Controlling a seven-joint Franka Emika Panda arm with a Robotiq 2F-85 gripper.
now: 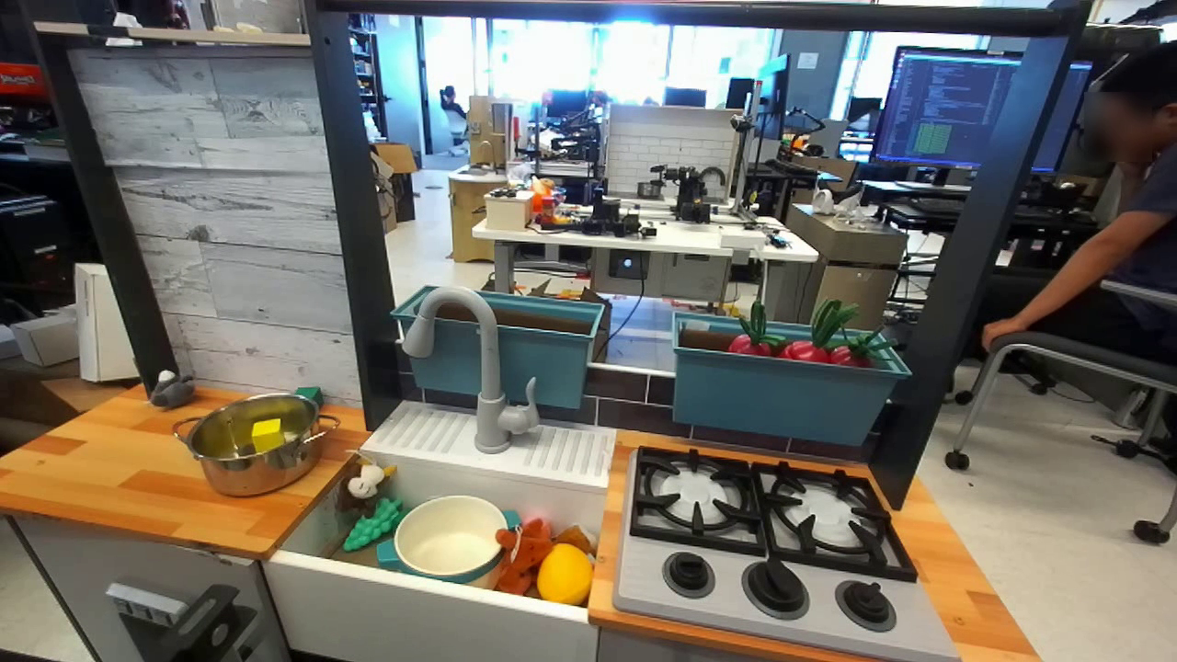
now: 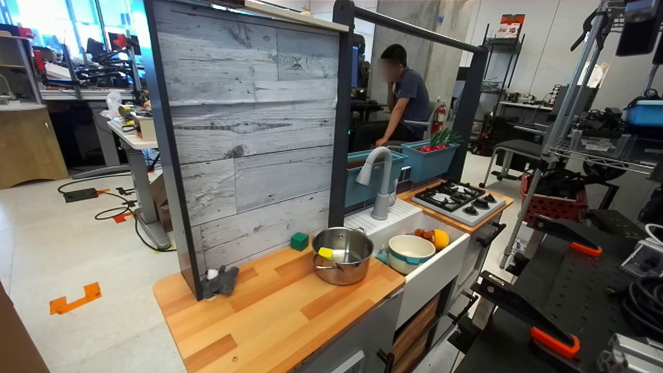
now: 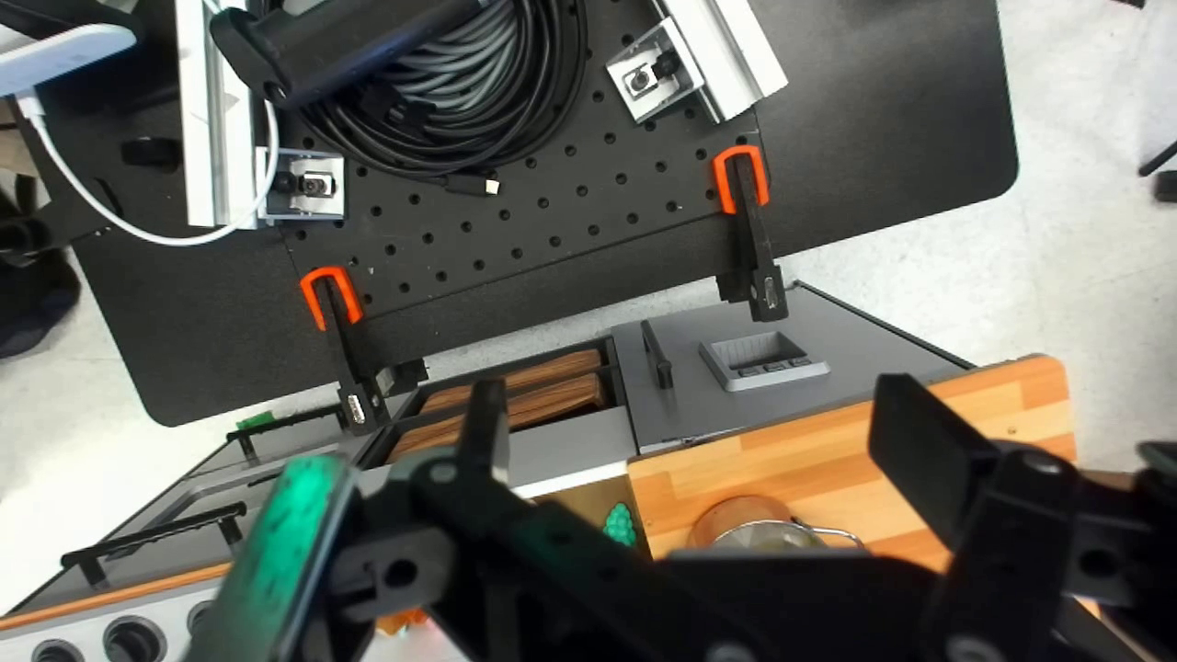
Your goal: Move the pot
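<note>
In an exterior view: the pot (image 1: 259,473), shiny silver, stands upright on the wooden worktop (image 1: 78,460) just beside the sink (image 1: 432,622), on the side away from the stove (image 1: 771,544). Probably parked there because flat wood keeps it level and leaves both loop handles free for me. A yellow block (image 1: 268,435) lies inside, so I expect it rides along (tilt too far and it slides). The sink holds a cream bowl (image 1: 449,542), green grape toy (image 1: 375,525), orange plush (image 1: 521,558) and yellow fruit (image 1: 565,575); its walls presumably stop loose stuff rolling off. Past the sink, behind the stove, a blue planter (image 1: 782,397) has red radishes (image 1: 805,352) in it.

In an exterior view: pot next to the sink, block in it. A green cube (image 2: 299,241) is near the pot, farther from the sink; the gray plush (image 2: 221,282) is farther from the sink again. Neither looks in my way.

Wrist view: my claw (image 3: 690,405) is spread, jaws well apart, pinching nothing. The pot shows only in part behind my own hardware, next to the sink. Spread like this, I judge I could straddle the rim or a handle, once down there. No destination named, so I can't tell whether the pot awaits moving or already stands where it should.
</note>
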